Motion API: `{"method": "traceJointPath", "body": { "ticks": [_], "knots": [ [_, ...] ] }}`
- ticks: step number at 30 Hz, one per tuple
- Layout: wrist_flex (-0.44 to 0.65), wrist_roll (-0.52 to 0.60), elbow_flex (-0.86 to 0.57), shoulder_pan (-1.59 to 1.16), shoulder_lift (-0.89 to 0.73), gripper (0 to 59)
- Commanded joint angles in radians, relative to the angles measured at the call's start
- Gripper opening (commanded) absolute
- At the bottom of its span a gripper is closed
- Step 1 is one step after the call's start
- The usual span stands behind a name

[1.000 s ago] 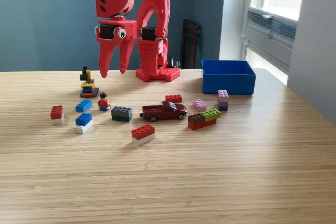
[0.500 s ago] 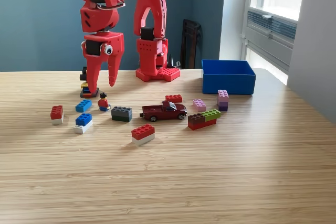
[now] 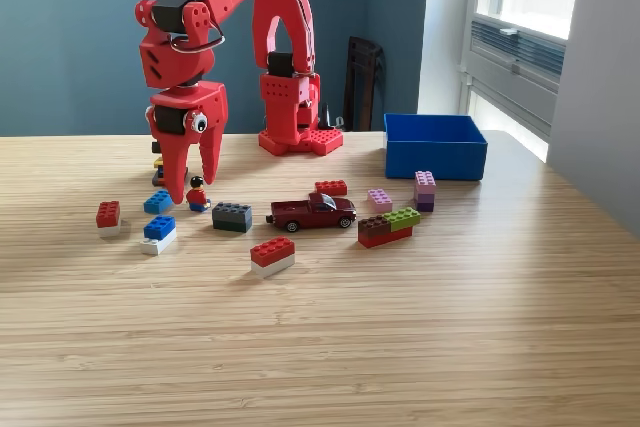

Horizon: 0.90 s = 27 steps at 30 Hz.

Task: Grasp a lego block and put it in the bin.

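The end effector (image 3: 194,190) hangs empty, prongs narrowly parted, right over the minifigure (image 3: 197,195) and beside a blue brick (image 3: 158,202). Closing here could catch the figure instead, or knock the brick away. The bin (image 3: 435,160) sits well apart at the exterior view's right; its inside is hidden.

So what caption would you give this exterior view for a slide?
Red robot arm's open gripper hangs over a small toy figure among scattered lego bricks on a wooden table, the square blue plastic bin waiting behind.
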Motion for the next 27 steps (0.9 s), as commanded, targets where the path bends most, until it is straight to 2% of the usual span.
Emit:
{"method": "traceJointPath", "body": {
  "ticks": [1, 14, 27],
  "knots": [
    [-0.006, -0.009, -0.089, -0.015, -0.032, 23.4],
    [-0.006, -0.011, -0.13, -0.041, -0.135, 22.2],
    [-0.005, -0.006, -0.101, -0.051, -0.137, 5.8]
  ]
}}
